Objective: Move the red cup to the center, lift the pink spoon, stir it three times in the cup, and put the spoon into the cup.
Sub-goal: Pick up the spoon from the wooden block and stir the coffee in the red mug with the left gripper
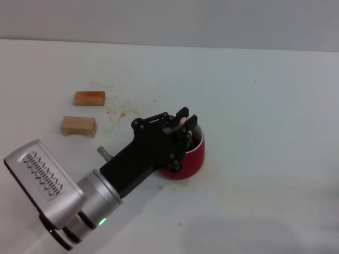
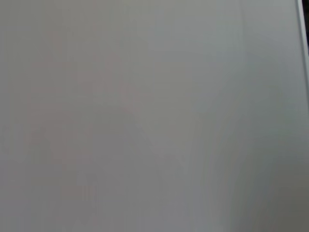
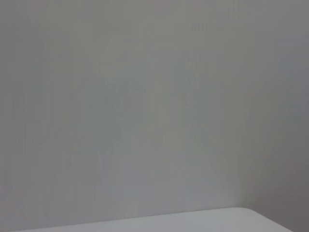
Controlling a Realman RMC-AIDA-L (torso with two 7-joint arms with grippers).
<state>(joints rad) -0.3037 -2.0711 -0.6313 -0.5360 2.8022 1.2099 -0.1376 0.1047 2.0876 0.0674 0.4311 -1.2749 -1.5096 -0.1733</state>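
In the head view the red cup (image 1: 192,157) stands on the white table (image 1: 265,106) near the middle, mostly covered by my left arm. My left gripper (image 1: 186,119) hangs over the cup's mouth, its black fingers (image 1: 183,112) shut on a small pale pink piece, the pink spoon's handle (image 1: 183,122). The spoon's bowl and the inside of the cup are hidden by the gripper. The left wrist view shows only a blank grey surface. My right gripper is out of view; its wrist view shows a grey wall and a table edge (image 3: 193,220).
Two tan rectangular blocks (image 1: 89,98) (image 1: 78,126) lie at the left of the table. Thin brown stains (image 1: 121,109) mark the surface between the blocks and the cup. The table's far edge (image 1: 169,46) meets a grey wall.
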